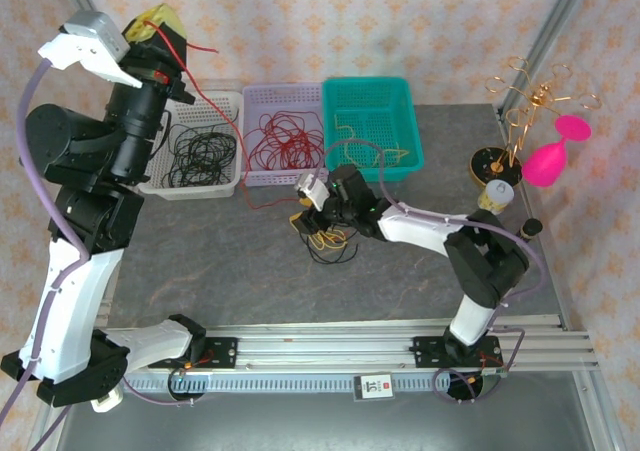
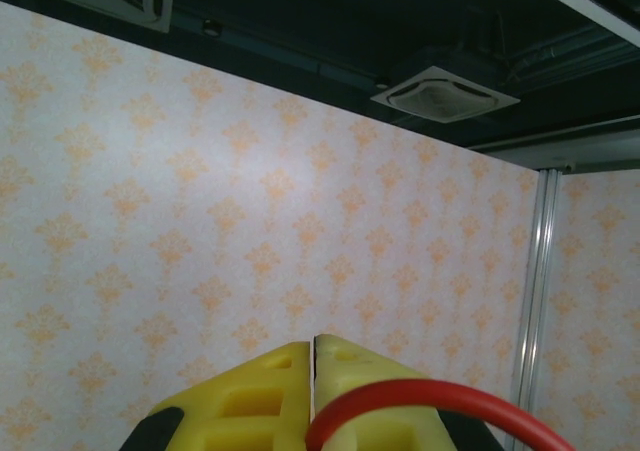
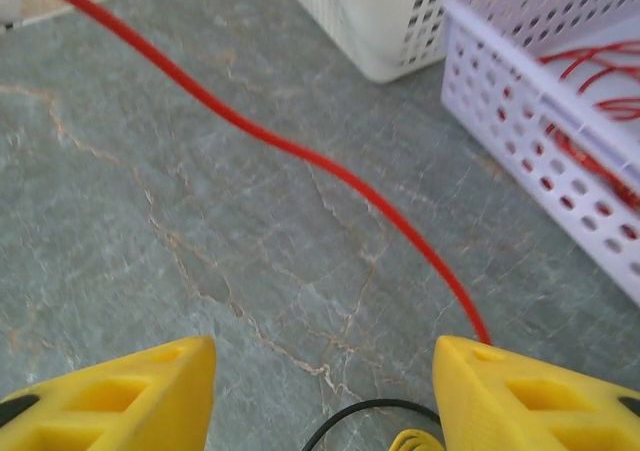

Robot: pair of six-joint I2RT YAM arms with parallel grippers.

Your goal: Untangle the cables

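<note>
My left gripper point(image 1: 160, 26) is raised high at the back left, shut on a red cable point(image 1: 232, 121). In the left wrist view its yellow fingers point(image 2: 250, 401) meet tip to tip, and the red cable point(image 2: 420, 396) curves across the right one. The cable slopes down across the baskets to a small tangle of black and yellow cables point(image 1: 328, 239) on the table. My right gripper point(image 1: 303, 221) sits low at that tangle, open. Between and ahead of its fingers point(image 3: 530, 391) lie the slack red cable point(image 3: 300, 156), a black loop point(image 3: 370, 411) and a bit of yellow cable point(image 3: 415, 439).
Three baskets line the back: a white one point(image 1: 228, 101) holding black cables, a lavender one point(image 1: 262, 96) with red cables, and a teal one point(image 1: 410, 141) with yellow cables. A gold wire stand point(image 1: 530, 101), a pink glass point(image 1: 555, 156) and a small bottle point(image 1: 497, 196) stand at the right.
</note>
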